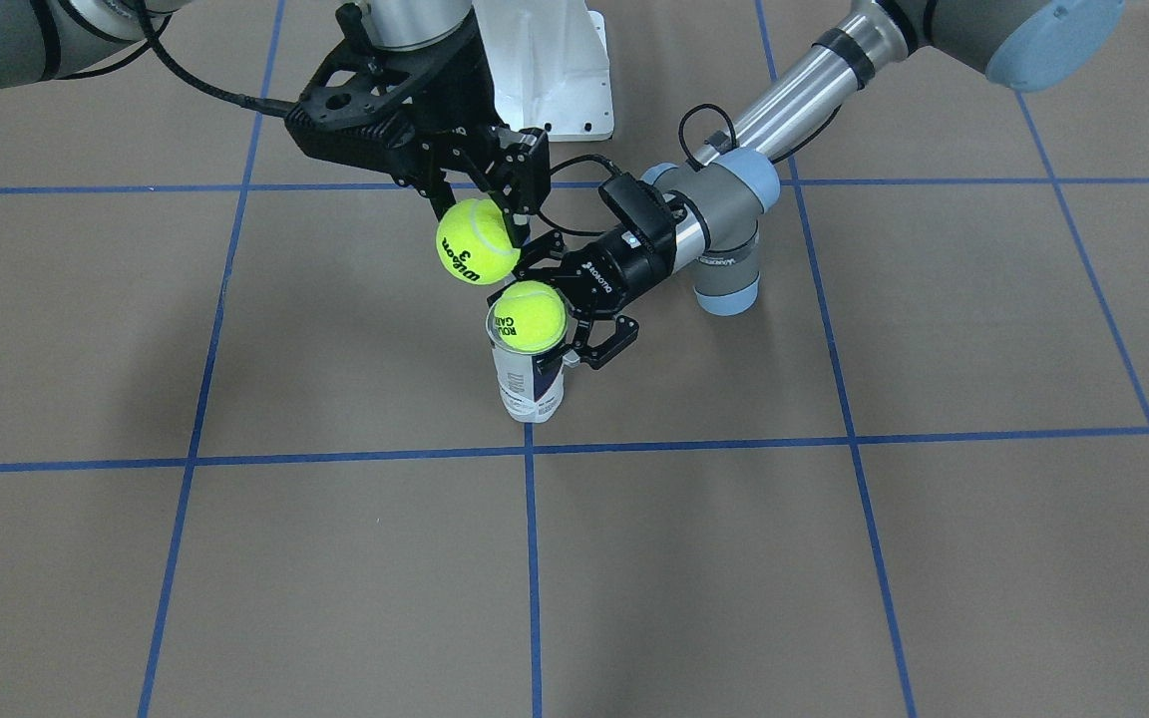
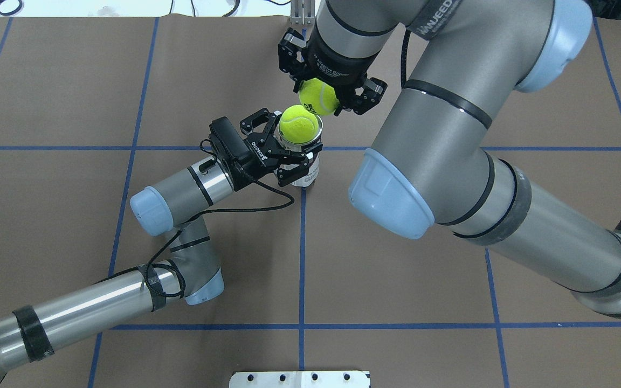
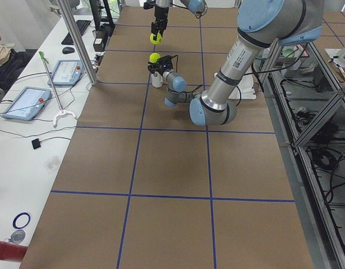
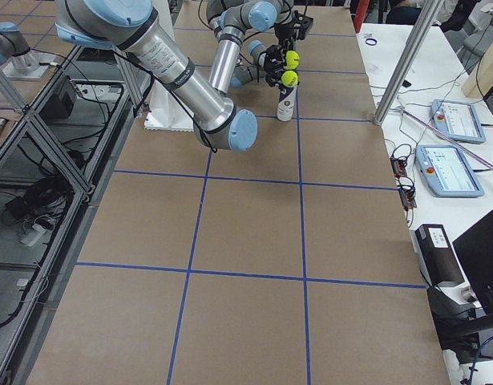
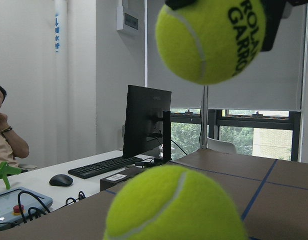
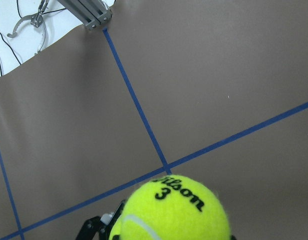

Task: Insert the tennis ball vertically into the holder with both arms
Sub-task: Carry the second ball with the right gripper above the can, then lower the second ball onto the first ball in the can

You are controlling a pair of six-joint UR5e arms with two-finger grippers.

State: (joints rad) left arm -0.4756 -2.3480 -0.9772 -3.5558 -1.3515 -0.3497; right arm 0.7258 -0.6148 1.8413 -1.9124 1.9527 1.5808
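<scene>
Overhead exterior view: the left gripper (image 2: pixel 291 156) is clamping the upright holder (image 2: pixel 304 171) near the table's (image 2: pixel 62 97) middle, one tennis ball (image 2: pixel 298 123) sitting in its mouth. The right gripper (image 2: pixel 325 99) is gripping a second ball (image 2: pixel 317 96) just beyond, higher up.

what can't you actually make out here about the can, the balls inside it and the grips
- Balls deeper in the holder: hidden by its label and the top ball, front-facing and overhead views.
- Left gripper contact with the can: far pad is behind the can, overhead view.
- Held ball in the right gripper: fingertips cut off in the right wrist view.
- Label text: too small in both side views.
</scene>
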